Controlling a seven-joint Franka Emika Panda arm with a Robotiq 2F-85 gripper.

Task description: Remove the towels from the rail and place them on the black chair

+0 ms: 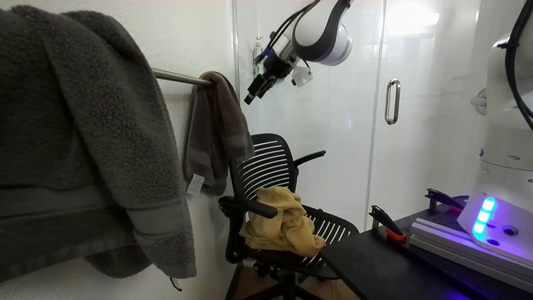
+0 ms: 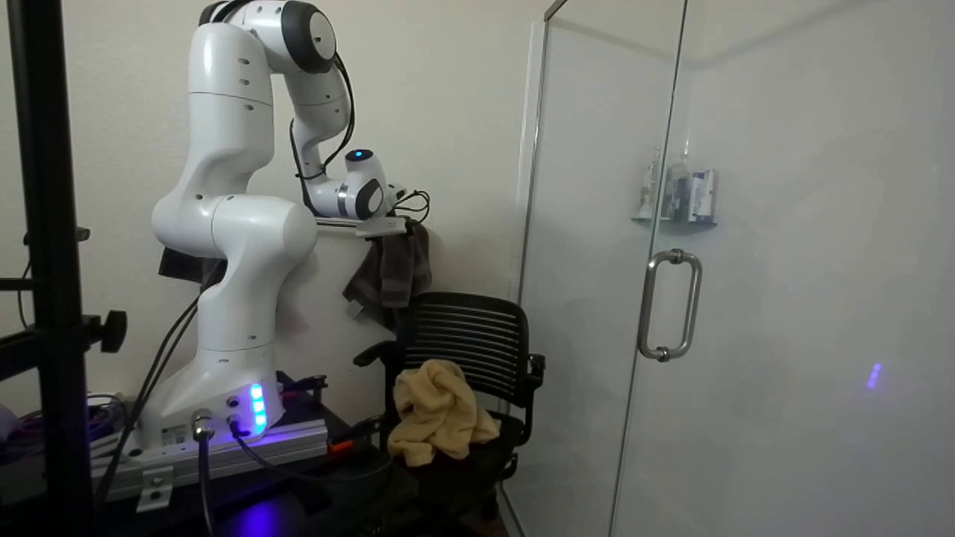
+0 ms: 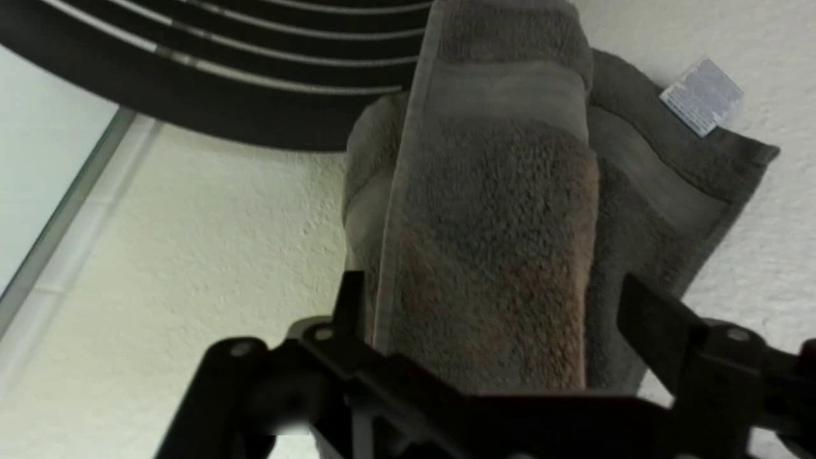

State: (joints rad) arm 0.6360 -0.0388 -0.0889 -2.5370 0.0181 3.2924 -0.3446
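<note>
A small grey-brown towel hangs over the end of the metal rail; it also shows in an exterior view and fills the middle of the wrist view. A large grey towel hangs nearer the camera. A yellow towel lies bunched on the seat of the black chair, also in an exterior view. My gripper is open and empty, above and beside the small towel. In the wrist view its fingers stand apart with the towel beyond them.
The chair's backrest stands just below the small towel, with armrests sticking out. A glass shower door with a handle stands behind. A black table with clamps carries the robot base. The wall is close behind the towel.
</note>
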